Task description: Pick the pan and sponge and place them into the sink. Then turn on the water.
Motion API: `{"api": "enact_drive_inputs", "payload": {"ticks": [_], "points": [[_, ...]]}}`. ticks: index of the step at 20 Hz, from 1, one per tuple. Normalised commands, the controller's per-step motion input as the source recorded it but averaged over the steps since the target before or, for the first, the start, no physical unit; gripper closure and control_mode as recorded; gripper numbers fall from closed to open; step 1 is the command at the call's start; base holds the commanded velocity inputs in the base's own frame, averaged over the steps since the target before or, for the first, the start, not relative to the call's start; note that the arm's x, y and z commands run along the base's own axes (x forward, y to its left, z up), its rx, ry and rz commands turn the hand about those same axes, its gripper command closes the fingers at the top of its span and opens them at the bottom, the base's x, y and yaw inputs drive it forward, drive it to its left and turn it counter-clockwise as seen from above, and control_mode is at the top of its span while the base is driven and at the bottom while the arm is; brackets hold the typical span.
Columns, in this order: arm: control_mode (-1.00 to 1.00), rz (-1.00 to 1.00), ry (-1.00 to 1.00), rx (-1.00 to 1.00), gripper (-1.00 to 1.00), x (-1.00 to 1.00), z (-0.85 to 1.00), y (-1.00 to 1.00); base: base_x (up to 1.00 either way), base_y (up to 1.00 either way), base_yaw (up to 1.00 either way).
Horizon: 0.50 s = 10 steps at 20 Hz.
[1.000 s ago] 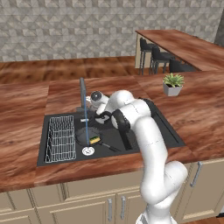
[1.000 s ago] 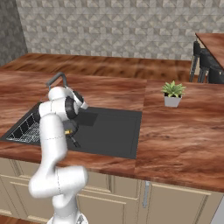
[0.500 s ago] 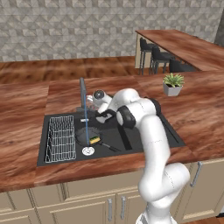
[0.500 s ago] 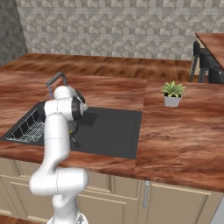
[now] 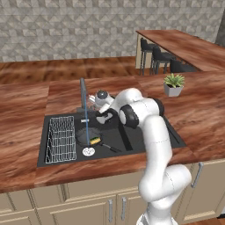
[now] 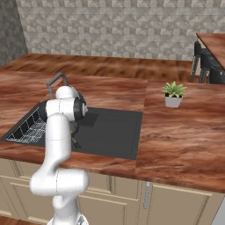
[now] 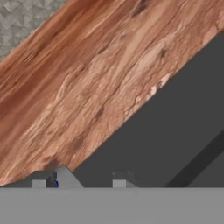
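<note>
The black sink (image 5: 145, 132) is set in the wooden counter. In its basin lies the black pan (image 5: 87, 135), handle pointing right, with the yellow sponge (image 5: 95, 141) on it. Water (image 5: 86, 125) falls as a thin blue stream from the dark faucet (image 5: 82, 94) onto the pan. My gripper (image 5: 93, 102) hovers just right of the faucet base, over the sink's back edge. In the hand view the gripper (image 7: 92, 181) is open, with part of the faucet and the sink (image 7: 175, 122) between the fingertips (image 7: 65, 177). In the right base view my arm covers the pan.
A wire rack (image 5: 60, 138) lies in the sink's left part, with the silver drain (image 5: 88, 152) in front of the pan. A potted plant (image 5: 173, 84) stands on the counter to the right. Bar stools (image 5: 154, 55) stand behind it.
My hand has drifted slightly right, away from the faucet, and the elbow has shifted. The water runs throughout. Pan and sponge have stayed put.
</note>
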Motion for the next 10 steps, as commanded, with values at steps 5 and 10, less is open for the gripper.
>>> {"api": "enact_drive_inputs", "payload": {"ticks": [5,10], "points": [[-1.00,0.03,-0.04,0.08,1.00,-0.17,0.29,-0.41,0.00,0.00,0.00],[-1.00,0.03,-0.04,0.08,1.00,-0.18,0.32,-0.42,0.00,0.00,0.00]]}}
